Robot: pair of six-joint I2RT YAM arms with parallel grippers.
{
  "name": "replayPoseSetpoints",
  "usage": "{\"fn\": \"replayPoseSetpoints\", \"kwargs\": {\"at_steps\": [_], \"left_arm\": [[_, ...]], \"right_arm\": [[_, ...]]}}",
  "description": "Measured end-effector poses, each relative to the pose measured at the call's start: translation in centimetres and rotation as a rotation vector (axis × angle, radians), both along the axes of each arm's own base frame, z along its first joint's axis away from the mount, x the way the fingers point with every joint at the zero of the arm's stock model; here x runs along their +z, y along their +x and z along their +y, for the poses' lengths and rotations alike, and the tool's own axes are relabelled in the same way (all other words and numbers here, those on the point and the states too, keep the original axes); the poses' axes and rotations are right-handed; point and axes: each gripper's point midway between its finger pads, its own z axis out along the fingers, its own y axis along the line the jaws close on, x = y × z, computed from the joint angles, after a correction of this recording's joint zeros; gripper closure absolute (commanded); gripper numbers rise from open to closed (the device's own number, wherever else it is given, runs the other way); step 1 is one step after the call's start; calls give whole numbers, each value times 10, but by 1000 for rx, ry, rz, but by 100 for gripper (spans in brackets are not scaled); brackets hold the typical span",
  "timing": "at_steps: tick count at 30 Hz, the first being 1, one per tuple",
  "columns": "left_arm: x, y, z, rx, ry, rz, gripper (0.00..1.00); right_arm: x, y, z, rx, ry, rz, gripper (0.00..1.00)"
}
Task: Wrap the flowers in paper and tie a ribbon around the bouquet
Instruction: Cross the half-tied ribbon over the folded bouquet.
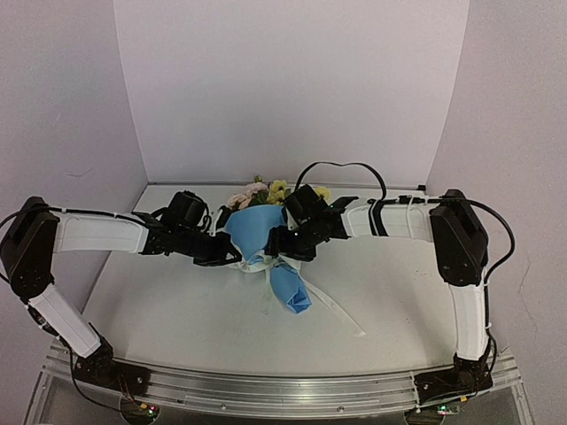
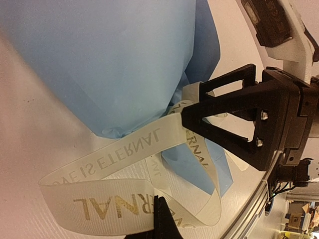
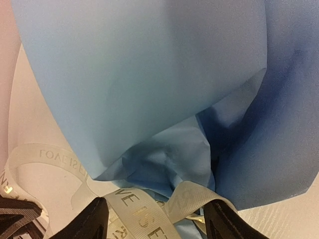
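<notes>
The bouquet (image 1: 257, 228) lies at mid-table, a blue paper (image 2: 109, 59) cone with the pink and yellow flowers (image 1: 266, 189) showing at its far rim. The cream ribbon (image 1: 268, 263) with gold lettering circles the cone's narrow waist, and its tails trail off to the near right. My left gripper (image 1: 232, 255) sits left of the waist, shut on a loop of the ribbon (image 2: 124, 149). My right gripper (image 1: 276, 243) is at the waist's right side. Its fingers (image 3: 94, 221) stand wide apart, straddling the ribbon (image 3: 144, 214) and crumpled paper (image 3: 164, 154) without pinching them.
Both arms reach inward across the white table (image 1: 159, 310). An aluminium rail (image 1: 283, 390) runs along the near edge. White walls close in the back and sides. A black cable (image 1: 345, 166) loops above the right wrist.
</notes>
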Motion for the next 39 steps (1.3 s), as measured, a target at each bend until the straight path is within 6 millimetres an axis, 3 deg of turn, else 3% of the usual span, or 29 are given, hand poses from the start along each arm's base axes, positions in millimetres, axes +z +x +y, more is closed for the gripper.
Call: {"fn": "replayPoseSetpoints", "kwargs": {"at_steps": [7,29,39], "left_arm": [[1,-5,5,5,-3,-4,100],[-7,-10,8,8,12,12,100],[-9,-14,6,-5,19,15,100]], "right_arm": [[-2,0,4,-7,9,-36,19],[5,2,-2,-88,31,-85,20],[6,5,-4,-120,22,-99,43]]}}
